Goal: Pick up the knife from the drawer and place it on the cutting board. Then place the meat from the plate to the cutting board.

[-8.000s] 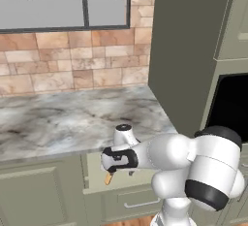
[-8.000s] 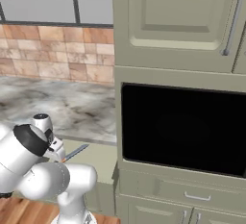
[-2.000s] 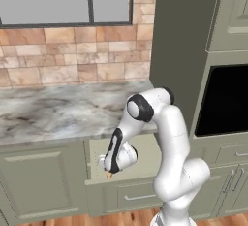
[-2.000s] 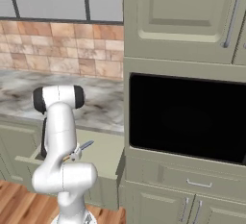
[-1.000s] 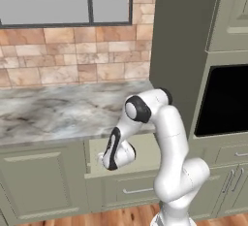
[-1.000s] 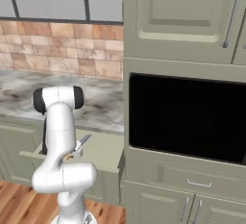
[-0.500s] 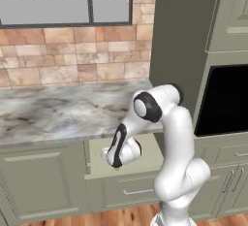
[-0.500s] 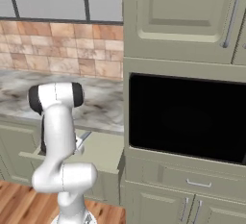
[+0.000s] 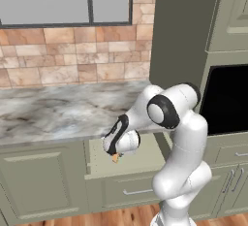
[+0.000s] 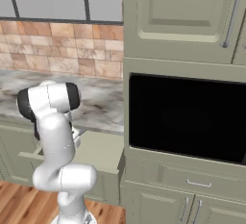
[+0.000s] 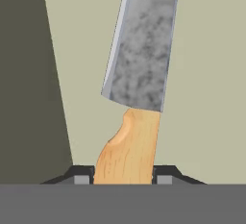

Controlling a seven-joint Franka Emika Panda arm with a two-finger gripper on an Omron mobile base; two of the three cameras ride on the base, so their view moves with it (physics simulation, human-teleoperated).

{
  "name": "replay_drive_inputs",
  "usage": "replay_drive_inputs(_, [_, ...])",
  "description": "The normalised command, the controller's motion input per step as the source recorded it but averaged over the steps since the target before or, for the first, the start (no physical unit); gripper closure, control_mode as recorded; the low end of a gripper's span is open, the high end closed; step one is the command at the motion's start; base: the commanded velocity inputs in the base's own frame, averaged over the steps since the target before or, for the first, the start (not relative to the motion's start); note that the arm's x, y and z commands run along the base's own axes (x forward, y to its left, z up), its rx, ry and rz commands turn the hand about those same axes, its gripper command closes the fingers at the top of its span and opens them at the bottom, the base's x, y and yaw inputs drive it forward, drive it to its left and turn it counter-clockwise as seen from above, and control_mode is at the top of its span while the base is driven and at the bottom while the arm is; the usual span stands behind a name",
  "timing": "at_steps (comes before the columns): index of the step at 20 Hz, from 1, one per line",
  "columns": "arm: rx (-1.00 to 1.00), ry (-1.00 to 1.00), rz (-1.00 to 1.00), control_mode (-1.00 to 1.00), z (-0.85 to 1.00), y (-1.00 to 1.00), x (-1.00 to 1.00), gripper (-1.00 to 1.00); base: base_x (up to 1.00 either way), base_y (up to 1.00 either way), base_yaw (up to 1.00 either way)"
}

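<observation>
No writing, label, brand, number or sign can be read anywhere in these views.

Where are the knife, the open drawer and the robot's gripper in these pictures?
knife [image 11: 139, 69], hand view, on the middle of its grey blade.
drawer [image 9: 145, 158], left base view, on its cream floor.
gripper [image 11: 123, 179], hand view, midway between its tips, at the handle's foot.
</observation>
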Motion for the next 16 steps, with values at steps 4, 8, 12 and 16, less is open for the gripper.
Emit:
replay_drive_inputs(4, [0.11,0.19,-0.02,-1.0,0.49,-0.1,-0.22,1.0,0.0,0.0,0.0])
replay_drive_inputs(8, [0.1,0.14,0.0,-1.0,0.03,-0.14,-0.34,1.0,0.0,0.0,0.0])
replay_drive_inputs(12, [0.08,0.12,0.0,-1.0,0.05,-0.1,-0.39,1.0,0.0,0.0,0.0])
replay_drive_inputs(16, [0.0,0.04,0.0,-1.0,0.55,0.0,-0.33,1.0,0.0,0.0,0.0])
